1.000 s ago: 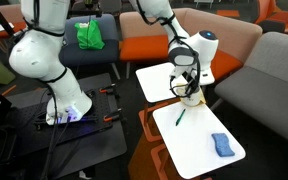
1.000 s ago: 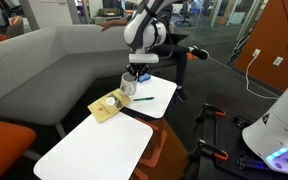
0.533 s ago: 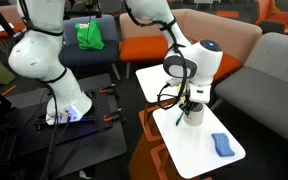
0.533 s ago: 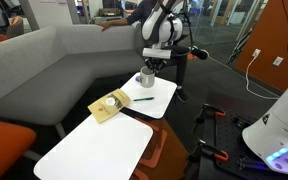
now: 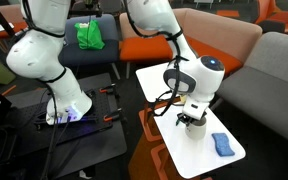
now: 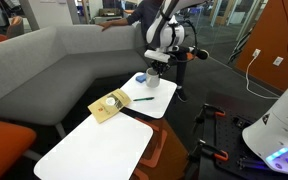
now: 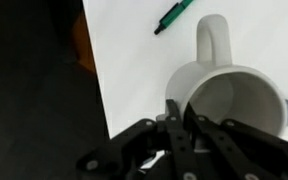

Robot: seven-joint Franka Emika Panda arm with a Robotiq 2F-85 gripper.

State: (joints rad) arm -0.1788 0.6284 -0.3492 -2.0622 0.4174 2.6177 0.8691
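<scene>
Lounge corner with a grey sofa and orange seats, seen in an exterior view. White arm bent low over a small white table. Gripper pointing straight down, close above the tabletop. Mug just under it, its rim hidden by the dark fingers, so the grip cannot be read from this side. Blue sponge flat on that table, near the mug but apart from it. Green bag on a dark chair, well apart from all this.

Table from the opposite side in an exterior view, grey sofa behind. Gripper down on the mug at the far part of the tabletop. Blue sponge just beside the mug. Pen lying flat nearer the camera, apart from the mug. Tan paper packet on the table, toward the sofa. Second white table in front.

Wrist view, looking straight down. Gripper clamped tight on the mug, rim wall pinched between the fingers. Mug upright, mouth toward the camera, handle pointing up the picture. Green pen on the white table beyond the handle, not touching it. Impossible to tell whether resting on the tabletop or held just clear of it.
</scene>
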